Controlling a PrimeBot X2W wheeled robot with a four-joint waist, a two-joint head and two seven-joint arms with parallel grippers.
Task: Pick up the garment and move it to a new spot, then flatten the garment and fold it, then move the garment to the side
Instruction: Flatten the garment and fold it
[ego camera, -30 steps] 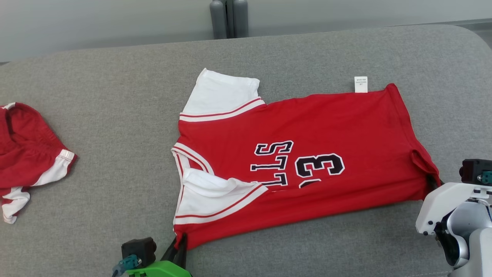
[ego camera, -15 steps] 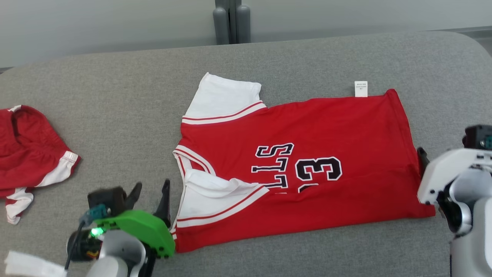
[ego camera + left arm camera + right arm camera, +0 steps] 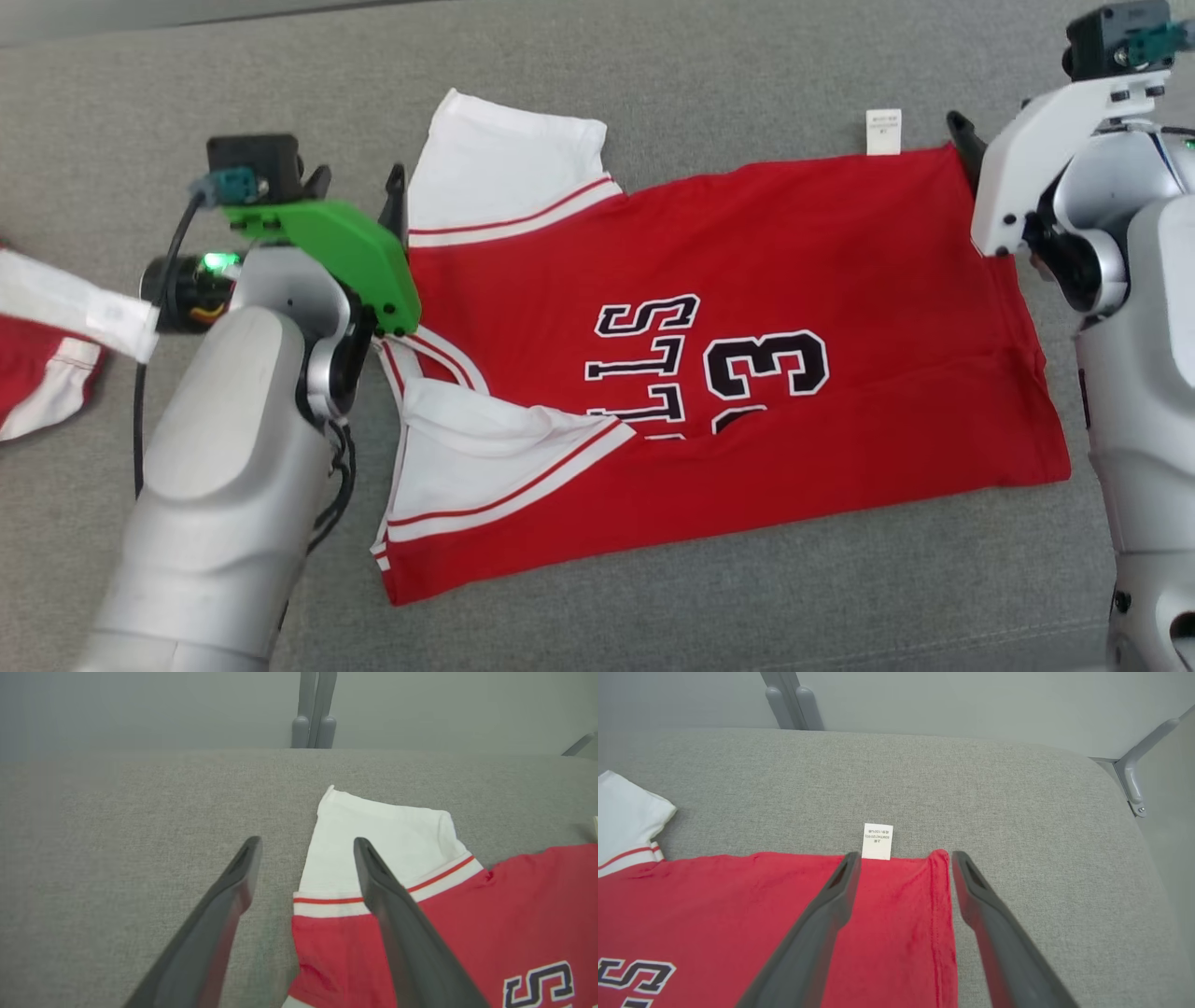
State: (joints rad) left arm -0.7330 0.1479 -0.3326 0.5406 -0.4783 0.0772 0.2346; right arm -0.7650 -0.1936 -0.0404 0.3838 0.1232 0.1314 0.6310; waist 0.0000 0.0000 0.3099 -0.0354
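A grey padded surface (image 3: 653,56) fills the work area, with a pale wall and two grey posts (image 3: 314,723) behind it.

The jersey (image 3: 840,233) lies flat on the surface, red body spread between the two grippers.

Left gripper (image 3: 307,844): jaws wide open, holding nothing. The left finger stands over bare surface. The right finger stands over the white sleeve (image 3: 383,826) and its red stripe. The sleeve edge lies between the jaws.

Right gripper (image 3: 906,856): jaws wide open, holding nothing. The jersey's far hem corner lies between the jaws. A white label (image 3: 877,841) sits just ahead of the left fingertip. The right finger stands over bare surface, just beside the hem.

There is no contact between fingers and cloth.

A second red-and-white garment (image 3: 37,373) lies well outside the left jaws. A grey bracket (image 3: 1134,774) stands beyond the right jaws, off the surface.
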